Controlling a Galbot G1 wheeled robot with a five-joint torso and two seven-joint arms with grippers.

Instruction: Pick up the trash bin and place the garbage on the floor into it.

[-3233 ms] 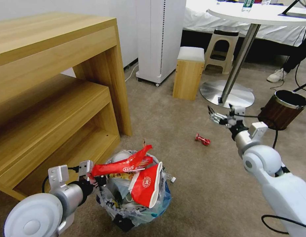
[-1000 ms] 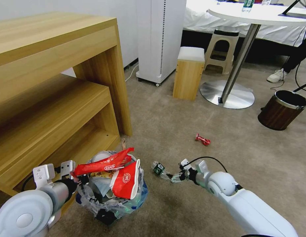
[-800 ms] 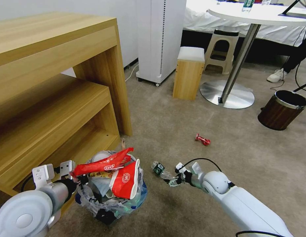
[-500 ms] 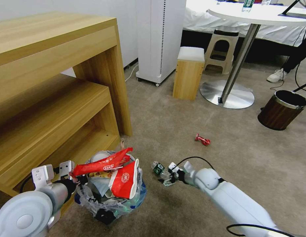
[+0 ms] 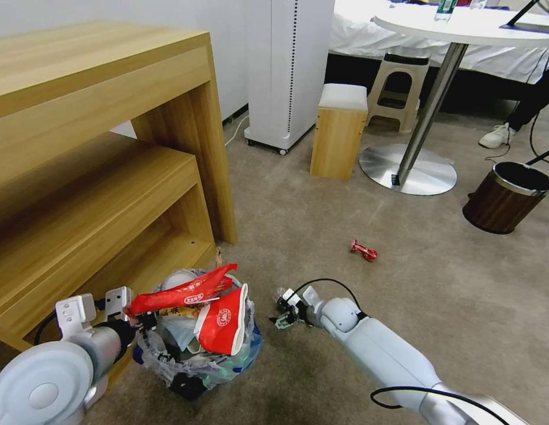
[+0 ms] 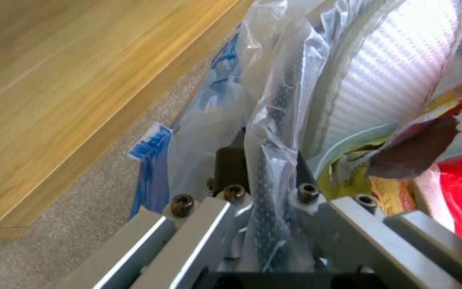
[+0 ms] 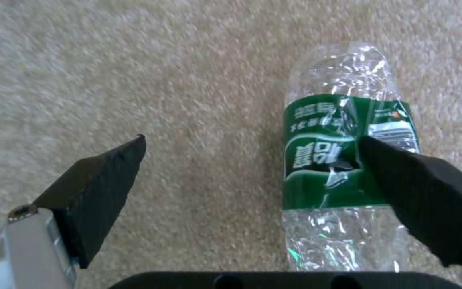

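The small round black trash bin lined with crinkly clear plastic sits at the lower left of the head view on the beige carpet, close against the foot of the light wooden shelf unit. It is heaped full: one long red wrapper lies across the top, one crushed red-and-white paper bowl leans at its near edge, and a white ribbed slipper shows in the left wrist view. The left gripper is clenched on the bag-covered rim of the bin, jaws one on each side of it.

Just right of the bin, low in the middle of the frame, one crumpled clear plastic bottle with a green label lies on the carpet. The right gripper is down at it with jaws spread wide; one pad overlaps the label, the other stands well apart over bare carpet.

One small red wrapper lies alone farther up at centre. One brown wood-patterned bin with a metal rim stands at the right edge, beside the round metal base of a white table. One wooden stool and one beige plastic stool stand at upper centre.
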